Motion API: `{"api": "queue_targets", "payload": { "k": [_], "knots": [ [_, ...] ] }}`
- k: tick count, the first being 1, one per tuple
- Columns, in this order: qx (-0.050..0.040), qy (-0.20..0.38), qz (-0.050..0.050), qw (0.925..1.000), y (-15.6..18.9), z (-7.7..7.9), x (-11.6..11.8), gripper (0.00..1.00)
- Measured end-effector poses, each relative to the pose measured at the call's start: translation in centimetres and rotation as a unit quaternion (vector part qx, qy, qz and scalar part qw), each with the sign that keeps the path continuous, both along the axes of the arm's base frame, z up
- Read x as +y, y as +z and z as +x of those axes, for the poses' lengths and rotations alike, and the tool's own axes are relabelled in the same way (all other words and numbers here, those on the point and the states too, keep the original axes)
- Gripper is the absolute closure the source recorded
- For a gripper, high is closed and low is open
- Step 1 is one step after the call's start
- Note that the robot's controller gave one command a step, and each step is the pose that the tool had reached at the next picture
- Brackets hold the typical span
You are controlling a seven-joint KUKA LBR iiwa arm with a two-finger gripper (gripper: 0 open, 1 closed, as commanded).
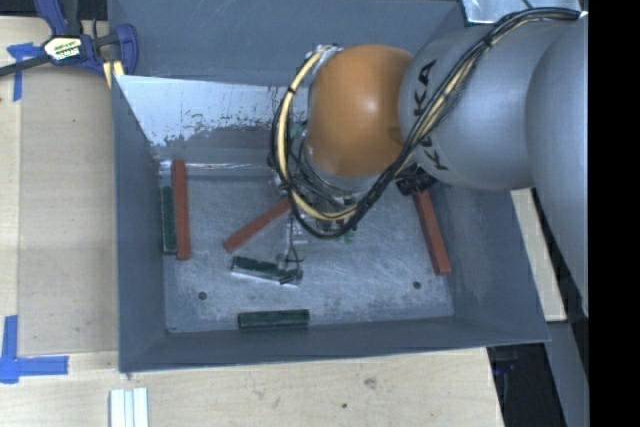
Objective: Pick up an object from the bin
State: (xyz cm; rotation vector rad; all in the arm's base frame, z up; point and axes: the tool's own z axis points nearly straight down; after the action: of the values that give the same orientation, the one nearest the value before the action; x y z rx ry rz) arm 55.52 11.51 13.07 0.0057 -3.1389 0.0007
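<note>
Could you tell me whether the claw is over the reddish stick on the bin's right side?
No; the claw is at the right end of a dark bar mid-floor, apart from that reddish stick.

High oblique view, bin (140,215) — arm (500,105) from right

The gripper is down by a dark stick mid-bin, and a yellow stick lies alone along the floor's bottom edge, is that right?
Not quite. In the camera view the lone stick along the floor's bottom edge is dark green, not yellow. The rest holds: the gripper is down by a dark stick in the middle of the bin.
</note>
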Motion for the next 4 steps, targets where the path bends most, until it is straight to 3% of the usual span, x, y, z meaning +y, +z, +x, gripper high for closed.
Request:
{"api": "queue_targets", "payload": {
  "k": [1, 2, 3, 4],
  "knots": [
    [-0.008, -0.01, 0.0, 0.9999, -2.8, 4.0, -0.7, 0.0],
    [-0.0039, -0.032, 0.002, 0.9995, -5.9, 2.8, 2.4, 1.0],
    [-0.0039, -0.032, 0.002, 0.9995, -5.9, 2.8, 2.4, 1.0],
    [0.0, -0.036, 0.0, 0.9994, 0.0, 2.7, 2.1, 1.0]
  ]
}}
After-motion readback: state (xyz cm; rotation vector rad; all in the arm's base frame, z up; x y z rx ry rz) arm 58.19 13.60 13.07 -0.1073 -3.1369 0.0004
